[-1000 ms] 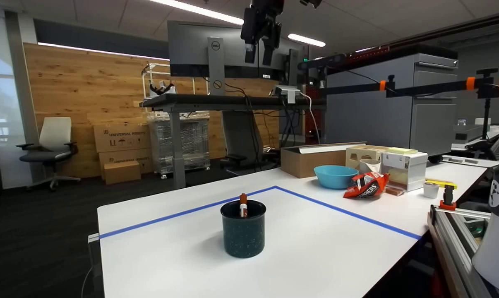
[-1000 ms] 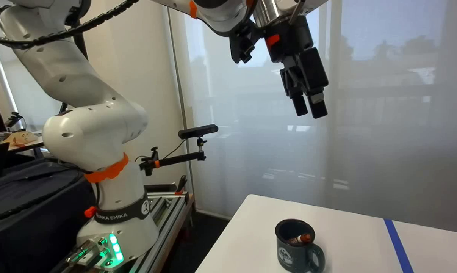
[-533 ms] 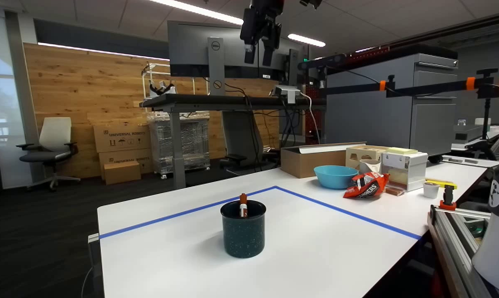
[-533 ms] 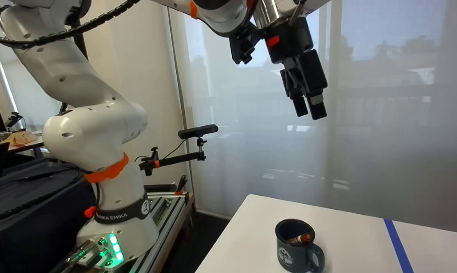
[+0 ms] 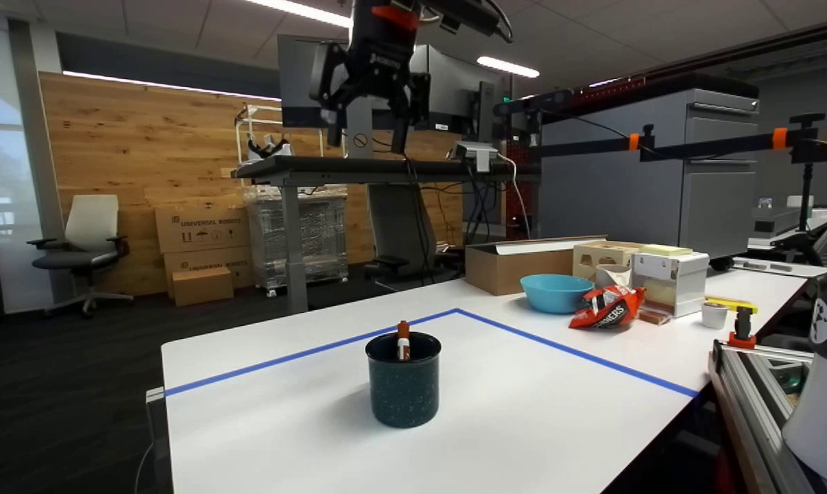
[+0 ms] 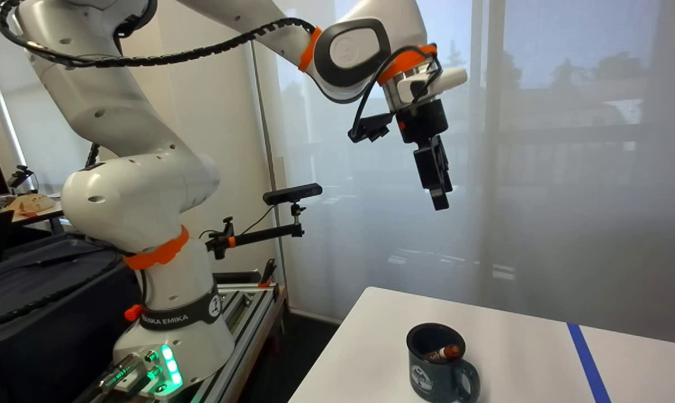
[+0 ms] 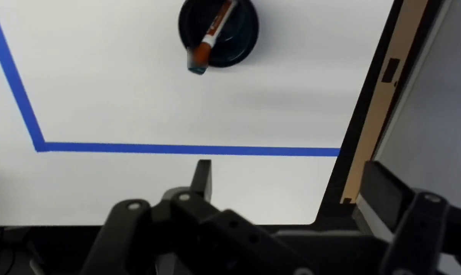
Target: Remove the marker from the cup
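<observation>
Aslant, the marker [image 7: 216,28] stands inside the cup [image 5: 404,394], below the gripper [image 5: 367,139] and well apart from it; the marker's orange-brown cap end points up and out past the rim, while the opposite end goes down inside; in the wrist view the long axis runs diagonally, the cap nearer the gripper and right by the handle [image 7: 197,70], the body slanting away from the gripper toward the cup's far side; in an exterior view the marker [image 5: 404,341] looks almost vertical; in an exterior view the marker [image 6: 443,353] tips toward the handle; the cup itself is upright on the tabletop [image 5: 523,405].

The gripper is spread, its two fingers [image 7: 203,179] wide apart and aimed downward; in the wrist view, blue tape [image 7: 192,149] runs between those fingers and the cup; in an exterior view, a blue bowl [image 5: 556,298] and a red packet [image 5: 609,309] sit lower than the gripper and off to its right as seen there.
</observation>
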{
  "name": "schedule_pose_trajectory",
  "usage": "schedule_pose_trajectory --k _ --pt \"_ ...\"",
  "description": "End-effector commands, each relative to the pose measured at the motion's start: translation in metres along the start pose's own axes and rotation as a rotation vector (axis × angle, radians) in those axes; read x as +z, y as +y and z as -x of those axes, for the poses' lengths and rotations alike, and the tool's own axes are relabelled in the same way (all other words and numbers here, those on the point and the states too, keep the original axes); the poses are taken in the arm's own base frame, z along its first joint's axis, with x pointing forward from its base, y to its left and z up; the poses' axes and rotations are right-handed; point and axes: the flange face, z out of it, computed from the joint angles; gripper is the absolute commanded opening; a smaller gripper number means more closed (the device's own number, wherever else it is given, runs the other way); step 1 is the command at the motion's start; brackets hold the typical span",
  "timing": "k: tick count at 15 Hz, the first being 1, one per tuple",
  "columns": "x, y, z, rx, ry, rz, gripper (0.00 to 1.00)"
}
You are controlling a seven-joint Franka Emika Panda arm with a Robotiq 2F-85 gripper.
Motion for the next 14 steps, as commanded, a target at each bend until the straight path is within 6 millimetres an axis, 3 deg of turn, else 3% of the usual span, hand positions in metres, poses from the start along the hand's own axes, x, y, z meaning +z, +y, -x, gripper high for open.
schedule_pose_trajectory --k 1,5,9,14 --pt "0.024 -0.031 0.032 0.190 0.002 0.023 1.00" --pt "0.048 -0.034 0.072 0.386 -0.013 0.092 1.00" --pt "0.072 -0.008 0.095 0.588 -0.003 0.160 1.00" --pt "0.088 0.007 0.073 0.788 0.115 0.206 1.00"
